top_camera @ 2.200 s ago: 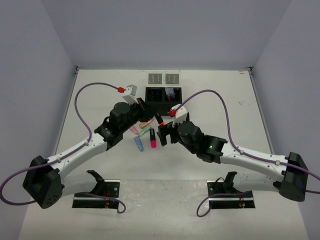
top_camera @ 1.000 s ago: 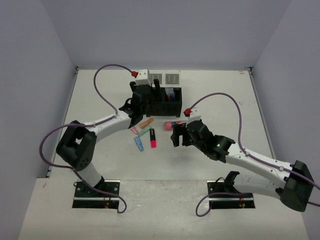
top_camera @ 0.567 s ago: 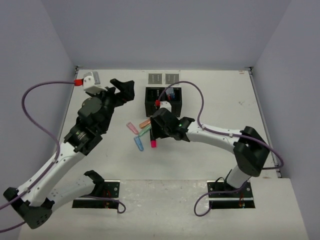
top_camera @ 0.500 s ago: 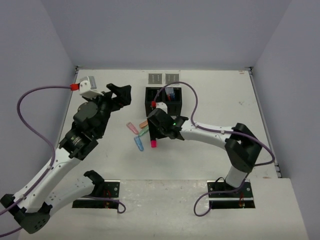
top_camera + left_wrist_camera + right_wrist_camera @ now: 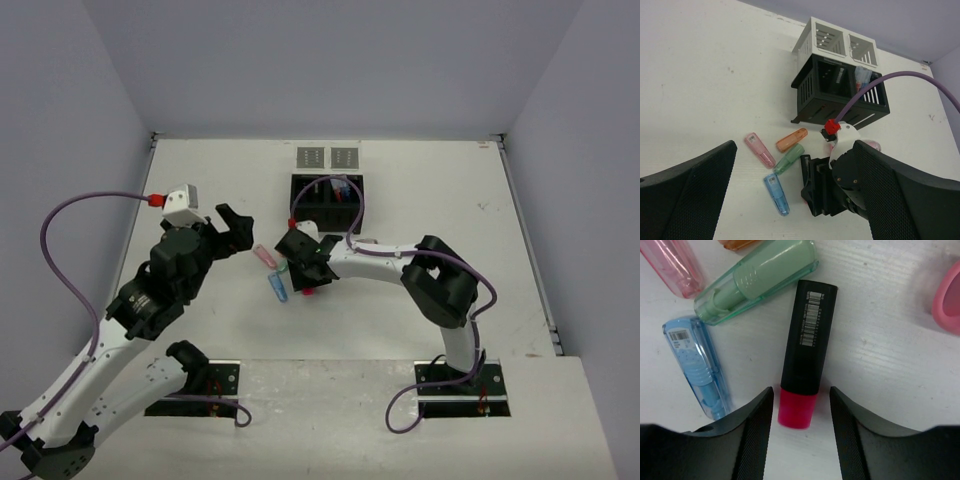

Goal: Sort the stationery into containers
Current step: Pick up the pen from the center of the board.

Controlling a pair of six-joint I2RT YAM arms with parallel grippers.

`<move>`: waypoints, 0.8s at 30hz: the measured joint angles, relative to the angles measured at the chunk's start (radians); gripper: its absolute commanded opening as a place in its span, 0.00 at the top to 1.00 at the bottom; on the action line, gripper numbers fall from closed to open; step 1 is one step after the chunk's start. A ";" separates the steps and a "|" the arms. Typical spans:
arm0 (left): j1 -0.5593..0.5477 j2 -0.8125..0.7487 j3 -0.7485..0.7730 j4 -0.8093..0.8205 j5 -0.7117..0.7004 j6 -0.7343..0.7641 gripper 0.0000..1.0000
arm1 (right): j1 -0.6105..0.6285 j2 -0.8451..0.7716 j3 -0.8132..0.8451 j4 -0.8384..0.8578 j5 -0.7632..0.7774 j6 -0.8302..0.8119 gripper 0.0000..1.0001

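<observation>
Status: partway, less than half done by my read.

- Black box (image 5: 812,100): a few items are already in. A blue piece shows in the right compartment and something dark in the left. Can't count them.
- Grey trays (image 5: 312,157): nothing visible in them from above.
- Loose on the table in one cluster in front of the box: pink highlighter (image 5: 760,150), orange highlighter (image 5: 791,139), green highlighter (image 5: 788,158), blue highlighter (image 5: 776,194), plus the black-bodied highlighter with the pink end (image 5: 807,340). A salmon item (image 5: 947,300) lies just to its right.
- Right gripper (image 5: 801,394): down at the table, jaws about half open, straddling the pink end of the black-bodied highlighter. There's a thin gap on each side, so no grip yet.
- Left gripper (image 5: 237,222): raised left of the cluster, jaws fully apart, holding nothing.

Left to do: close on that highlighter and box it, then the other five loose pieces.
</observation>
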 measured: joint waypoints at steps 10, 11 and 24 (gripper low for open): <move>0.000 0.008 -0.057 0.008 0.115 -0.002 0.00 | 0.003 -0.118 -0.164 0.031 0.021 0.019 0.88; 0.000 0.013 -0.066 0.014 0.137 -0.006 0.00 | 0.005 -0.144 -0.188 0.024 0.025 0.017 0.99; 0.000 0.151 -0.246 0.381 0.592 -0.240 0.09 | 0.090 -0.760 -0.529 0.303 0.100 -0.233 1.00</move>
